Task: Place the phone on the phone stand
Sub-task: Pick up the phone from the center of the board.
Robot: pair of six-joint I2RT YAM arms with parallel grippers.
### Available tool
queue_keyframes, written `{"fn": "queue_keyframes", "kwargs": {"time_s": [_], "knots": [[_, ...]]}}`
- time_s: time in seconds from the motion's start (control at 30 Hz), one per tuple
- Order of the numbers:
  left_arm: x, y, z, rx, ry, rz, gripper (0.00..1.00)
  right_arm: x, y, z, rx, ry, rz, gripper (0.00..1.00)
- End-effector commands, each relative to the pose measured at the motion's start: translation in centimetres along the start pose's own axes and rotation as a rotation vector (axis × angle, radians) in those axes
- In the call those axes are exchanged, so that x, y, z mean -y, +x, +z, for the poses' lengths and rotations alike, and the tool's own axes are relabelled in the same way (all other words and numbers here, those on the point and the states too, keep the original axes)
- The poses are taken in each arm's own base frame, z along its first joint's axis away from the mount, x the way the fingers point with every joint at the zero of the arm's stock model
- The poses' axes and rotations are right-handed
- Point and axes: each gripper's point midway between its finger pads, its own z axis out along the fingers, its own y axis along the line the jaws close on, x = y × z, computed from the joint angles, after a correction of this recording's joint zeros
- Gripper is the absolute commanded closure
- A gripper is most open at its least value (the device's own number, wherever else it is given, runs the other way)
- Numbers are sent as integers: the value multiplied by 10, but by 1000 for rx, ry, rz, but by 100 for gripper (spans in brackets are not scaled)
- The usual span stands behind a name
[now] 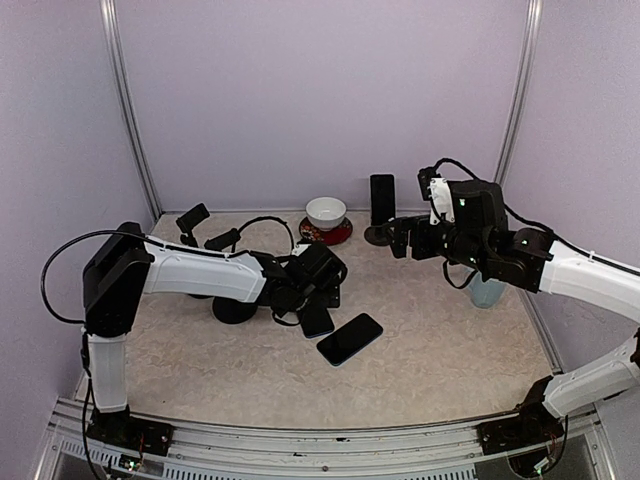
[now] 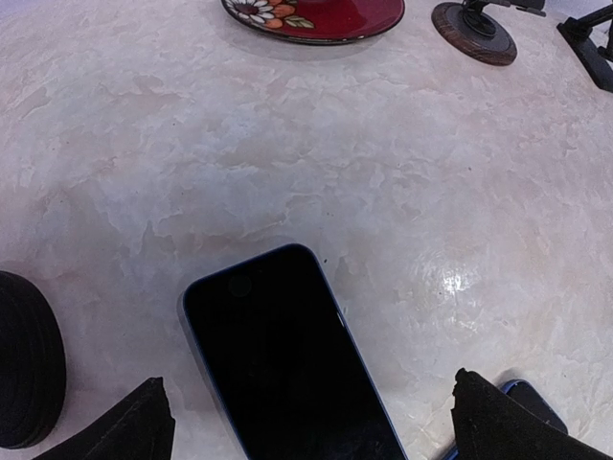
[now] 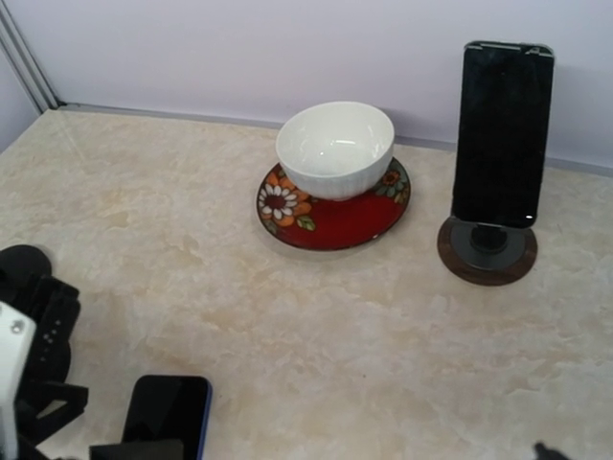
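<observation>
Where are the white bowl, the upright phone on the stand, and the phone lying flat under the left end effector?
white bowl (image 3: 335, 153): right wrist view, on its outer wall.
upright phone (image 3: 503, 134): right wrist view, middle of its screen.
flat phone (image 2: 287, 369): left wrist view, middle of its screen.

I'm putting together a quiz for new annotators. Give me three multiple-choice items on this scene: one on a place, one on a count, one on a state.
1. Where does the white bowl sit?
A. on the red plate
B. inside a cup
C. on a book
2. How many phones lie flat on the table?
A. one
B. two
C. four
3. How is the left claw?
A. shut on a phone
B. open above a phone
C. shut and empty

Answers:
1 A: the bowl rests in the middle of the plate.
2 B: one phone lies beneath the left claw, and another lies beside it.
3 B: its fingers stand wide apart over the flat phone.
</observation>
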Motion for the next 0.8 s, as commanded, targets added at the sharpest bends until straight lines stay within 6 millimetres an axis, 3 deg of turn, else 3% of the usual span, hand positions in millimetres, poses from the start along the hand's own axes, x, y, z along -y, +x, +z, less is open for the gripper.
{"fn": "queue_keyframes", "kwargs": {"time_s": [0.0,0.77], "knots": [[-7,14,14,-31,-26,-6,1,2,-4,-2,19,-5,9,0],[-26,41,54,-109,-68,-27,1,-2,-2,3,-1,-17,-5,0]]}}
